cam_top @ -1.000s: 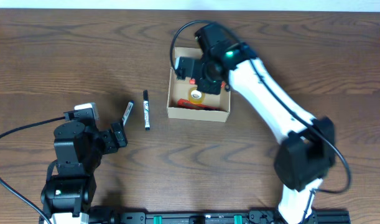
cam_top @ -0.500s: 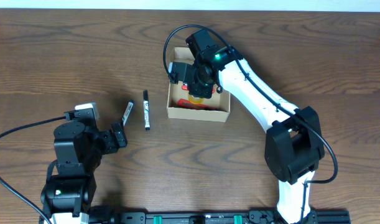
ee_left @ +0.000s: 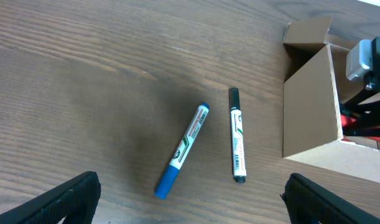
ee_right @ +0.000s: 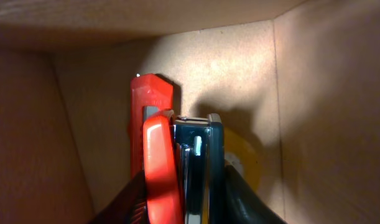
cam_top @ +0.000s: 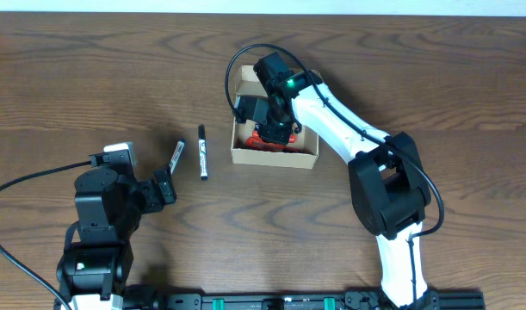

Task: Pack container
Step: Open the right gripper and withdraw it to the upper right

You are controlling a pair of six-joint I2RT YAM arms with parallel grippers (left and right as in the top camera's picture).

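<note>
Right end effector (cam_top: 271, 131) sits down inside the container (cam_top: 275, 158), which stands open on the table (cam_top: 435, 69), well ahead of the left end effector (cam_top: 164, 189) and off to its right.

From the right wrist view, you see the right end effector (ee_right: 185, 200) opening to let go of a red-and-dark-blue tool (ee_right: 180, 171), with a dark finger (ee_right: 135, 202) beside each flank. You cannot tell what sort of tool it is.

- Just beyond the tool stands a red piece (ee_right: 151, 102). Whether it belongs to the same tool cannot be told.
- A yellow object (ee_right: 247, 163) lies to the right of the fingers, partly hidden behind the tool.
- The container (ee_right: 301, 93) walls close in on both sides.

The left end effector (ee_left: 191, 180) hangs wide apart above the table (ee_left: 84, 74), holding nothing.

- The blue-capped marker (ee_left: 183, 151) lies just ahead of it, tilted.
- The black marker (ee_left: 237, 135) lies beside the blue one on the right, not touching it.
- The container (ee_left: 311, 106) is further right, with one flap (ee_left: 308, 30) standing up at its far corner.

On the overhead view, both markers (cam_top: 177, 157) (cam_top: 202, 152) lie between the left end effector and the container.
</note>
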